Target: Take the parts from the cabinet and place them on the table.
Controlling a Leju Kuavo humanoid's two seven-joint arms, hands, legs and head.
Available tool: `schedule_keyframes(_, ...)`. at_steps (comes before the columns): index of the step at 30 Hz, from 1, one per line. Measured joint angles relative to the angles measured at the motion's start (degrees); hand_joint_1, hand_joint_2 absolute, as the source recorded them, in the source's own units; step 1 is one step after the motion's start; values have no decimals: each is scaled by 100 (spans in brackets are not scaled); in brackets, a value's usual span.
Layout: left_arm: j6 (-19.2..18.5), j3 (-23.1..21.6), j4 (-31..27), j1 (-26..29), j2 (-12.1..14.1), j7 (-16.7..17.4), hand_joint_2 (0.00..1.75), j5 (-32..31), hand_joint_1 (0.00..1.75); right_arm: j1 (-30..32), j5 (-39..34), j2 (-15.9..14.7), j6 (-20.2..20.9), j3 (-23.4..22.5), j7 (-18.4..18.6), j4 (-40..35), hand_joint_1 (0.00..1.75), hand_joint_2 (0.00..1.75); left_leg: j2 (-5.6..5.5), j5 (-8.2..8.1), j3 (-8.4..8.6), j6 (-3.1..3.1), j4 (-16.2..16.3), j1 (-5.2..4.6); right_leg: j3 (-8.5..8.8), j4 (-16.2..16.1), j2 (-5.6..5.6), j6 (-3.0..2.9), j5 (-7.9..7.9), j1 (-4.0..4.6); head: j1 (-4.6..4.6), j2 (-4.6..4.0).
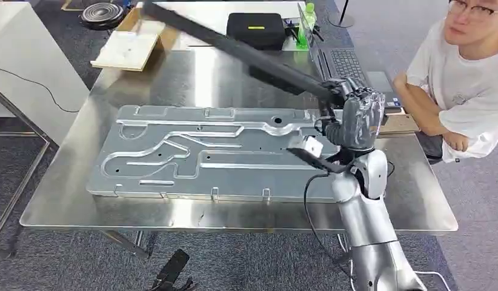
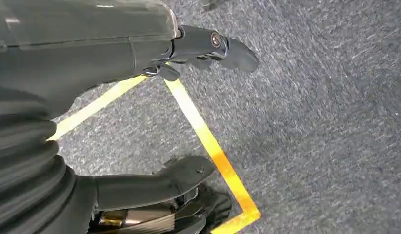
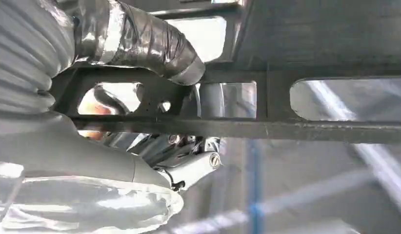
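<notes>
Right robot hand point(image 1: 355, 118) clamps a long dark bar point(image 1: 234, 51) — left robot hand point(image 2: 189, 48) spread, holding nothing — above ribbed metal plate point(image 1: 204, 151).

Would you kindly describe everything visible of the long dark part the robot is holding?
The long dark flat metal part looks like a thin, matte bar. The right wrist view shows cut-out windows in it. The right hand grips its near end; from there it slants up and away over the shiny steel table and the large embossed silver panel, apparently touching neither.
</notes>
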Motion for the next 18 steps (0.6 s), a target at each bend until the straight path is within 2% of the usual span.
schedule_keyframes(2,-11,0,0,-1,18,-41,175,2,0,-146,-270,-159,2,0,26,431,175,175,-9,511,479,25,-1010,6,-1,62,34,43,-37,-11,0,0)
schedule_keyframes(3,-20,0,0,-7,22,-57,175,2,0,-199,-342,-213,0,0,39,603,175,175,-34,423,574,51,-1182,-6,-28,102,43,77,-60,9,0,0)
schedule_keyframes(6,-31,-9,0,-4,22,-111,175,-9,0,-295,-430,-376,-2,0,59,965,175,175,-39,449,554,122,-1212,-55,-57,103,54,177,-46,0,4,0)
schedule_keyframes(7,-31,-15,0,-5,22,-120,175,-20,0,-315,-432,-436,-2,0,59,1052,175,175,-42,466,556,160,-1233,-58,-55,96,52,212,-43,-10,2,0)
schedule_keyframes(8,-31,-31,0,-6,13,-129,175,-26,0,-329,-436,-503,-2,0,70,1114,175,175,-33,511,594,224,-1305,-12,-72,126,44,239,-85,-28,4,0)
schedule_keyframes(9,-31,-42,0,-9,13,-140,175,-39,0,-351,-447,-568,-2,0,74,1174,175,175,-34,519,612,239,-1330,-19,-124,283,25,272,-204,-37,11,0)
schedule_keyframes(11,-28,-48,0,-15,13,-181,175,-63,0,-399,-504,-622,37,2,133,1297,175,175,-24,520,614,264,-1334,-23,-481,1024,20,327,-582,-61,11,0)
schedule_keyframes(12,-28,-55,0,-11,13,-205,175,-66,0,-395,-541,-668,76,2,166,1371,175,175,-24,518,615,267,-1334,-24,-677,1413,18,349,-716,-72,9,0)
schedule_keyframes(13,-28,-59,0,-7,13,-221,175,-66,0,-387,-563,-712,125,2,192,1443,175,175,-25,513,615,273,-1333,-23,-800,1630,15,364,-743,-82,11,0)
schedule_keyframes(14,-28,-61,0,-2,13,-225,175,-68,0,-382,-574,-751,162,2,220,1509,175,175,-29,511,618,272,-1332,-22,-810,1614,10,376,-654,-103,11,0)
schedule_keyframes(15,-28,-63,0,3,13,-229,175,-68,0,-383,-587,-776,181,2,236,1562,175,175,-31,507,622,267,-1330,-23,-711,1379,1,381,-469,-121,11,0)
schedule_keyframes(17,-28,-72,0,2,13,-238,175,-68,0,-401,-622,-813,221,4,240,1630,175,175,-32,487,647,237,-1328,-20,-260,467,-37,373,5,-133,9,0)
schedule_keyframes(18,-31,-79,0,-1,13,-240,175,-68,0,-419,-637,-824,251,9,240,1655,175,175,-28,473,654,213,-1329,-20,-126,143,-66,362,18,-134,11,0)
